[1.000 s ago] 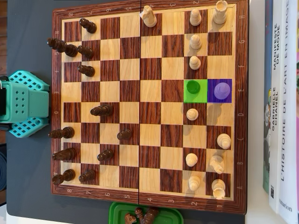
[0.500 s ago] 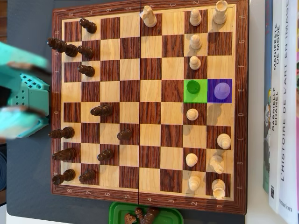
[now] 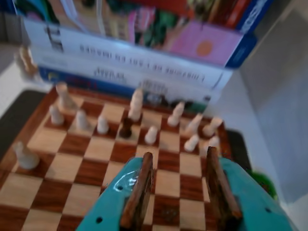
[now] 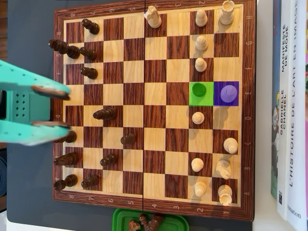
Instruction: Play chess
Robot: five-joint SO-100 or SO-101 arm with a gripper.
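Note:
In the overhead view the wooden chessboard [image 4: 155, 72] fills the frame, dark pieces [image 4: 104, 114] on its left half and white pieces [image 4: 198, 117] on its right. A green-tinted square [image 4: 201, 99] holds a dark piece [image 4: 198, 89]. The purple-tinted square [image 4: 226, 99] beside it holds a taller piece [image 4: 228, 91]. My teal gripper [image 4: 65, 108] hangs open over the board's left edge, nothing between its brown pads [image 4: 50, 90]. In the wrist view the gripper [image 3: 179, 154] points across the board [image 3: 86, 149] toward the dark piece [image 3: 126, 127] among white ones.
A green tray [image 4: 120, 219] with captured dark pieces lies below the board in the overhead view. Stacked books [image 4: 291, 106] lie along the board's right side and stand behind it [image 3: 144, 57] in the wrist view. A dark mat [image 4: 29, 48] lies under the board.
The gripper has swung from beside the board's left side out over its left edge, with its fingers spread. No piece has moved.

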